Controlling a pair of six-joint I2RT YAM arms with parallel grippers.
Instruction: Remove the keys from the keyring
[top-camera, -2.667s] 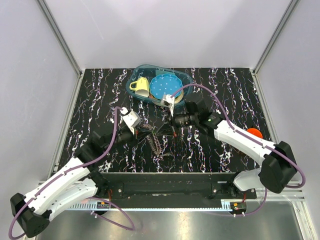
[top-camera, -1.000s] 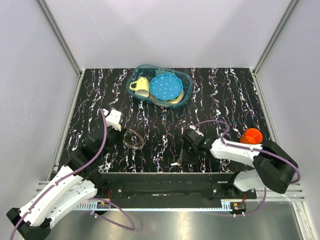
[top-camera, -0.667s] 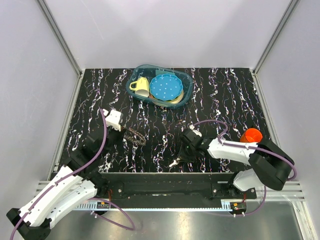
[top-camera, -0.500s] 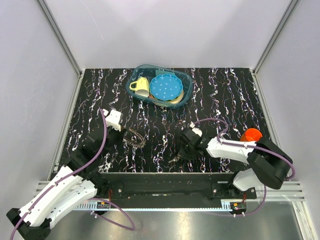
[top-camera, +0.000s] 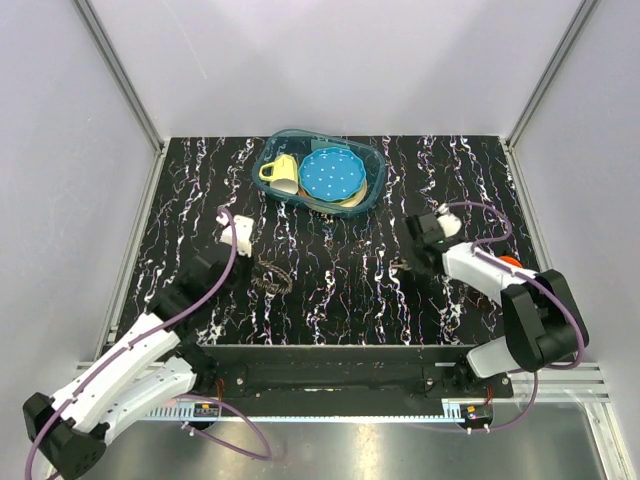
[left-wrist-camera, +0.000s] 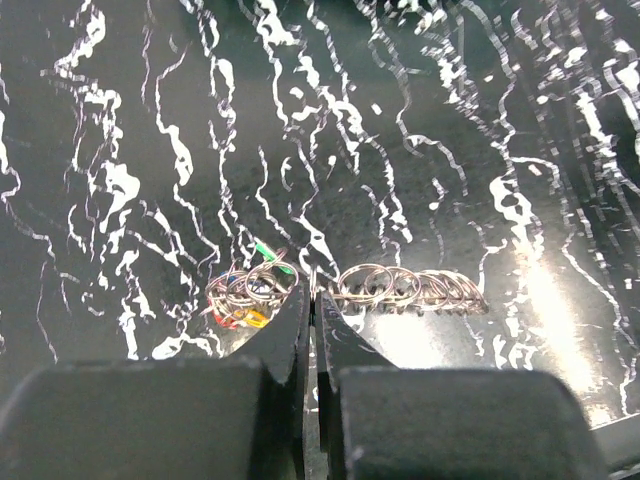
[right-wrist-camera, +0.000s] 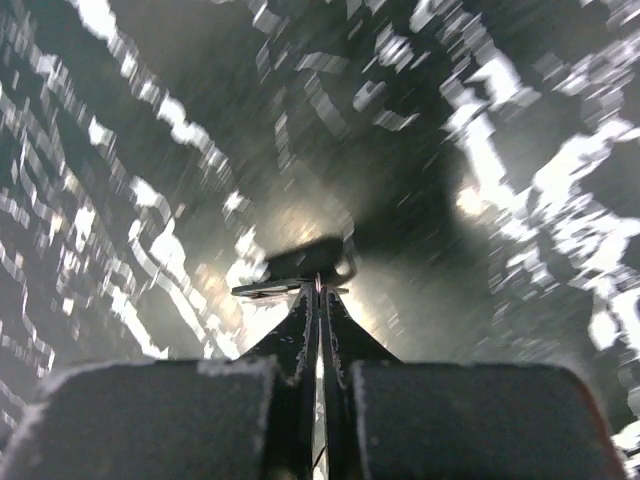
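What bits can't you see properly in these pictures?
1. Right wrist view: everything is blurred, so the dark thing at the right gripper tips cannot be named.
2. Left wrist view: the left gripper tips hide whether they pinch the keyring. The keys cannot be made out, so they cannot be counted.
3. Top view: the keyring and keys are too small to tell apart.

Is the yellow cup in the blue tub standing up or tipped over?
Tipped over. The yellow cup lies on its side in the tub, beside the dotted blue plate, with its handle toward the left.
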